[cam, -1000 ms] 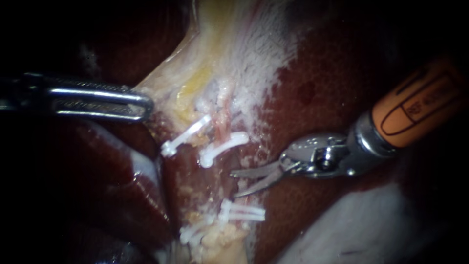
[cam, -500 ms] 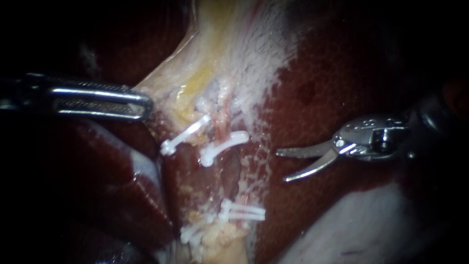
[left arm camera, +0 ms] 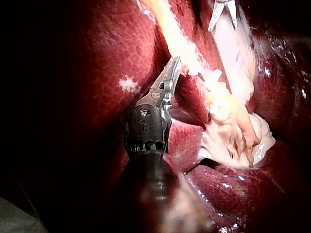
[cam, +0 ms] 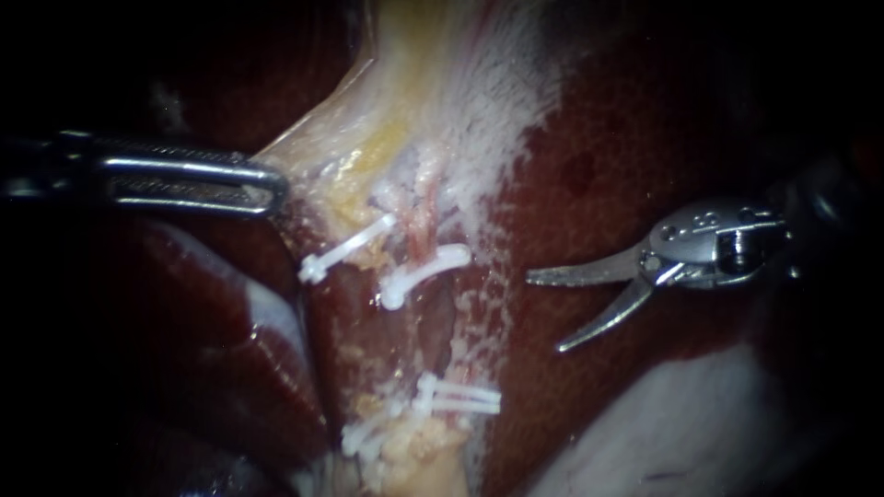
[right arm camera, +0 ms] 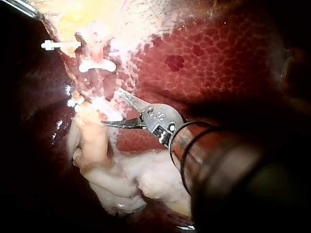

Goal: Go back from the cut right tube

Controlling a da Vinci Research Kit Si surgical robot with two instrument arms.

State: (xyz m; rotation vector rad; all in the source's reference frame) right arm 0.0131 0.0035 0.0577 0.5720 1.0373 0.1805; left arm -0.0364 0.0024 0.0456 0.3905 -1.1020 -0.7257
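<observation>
The right tube is cut through between its clips, leaving a gap. Two white clips sit above the gap, and further white clips sit below it. My right instrument has thin curved blades; they stand open over the liver, well right of the gap and touching nothing. In the right wrist view the same blades are spread just short of the clipped stumps. My left instrument comes in from the left, jaws shut on the edge of the pale yellowish gallbladder tissue, holding it taut. Its jaws also show in the left wrist view.
Dark red liver surrounds the site on both sides. A pale mass of tissue lies below my right instrument. In the left wrist view, my right instrument's blade tips show far ahead of my left instrument.
My right instrument has drawn back to the right, away from the cut tube, and its blades have opened wider. My left instrument keeps its hold, shifted slightly upward.
</observation>
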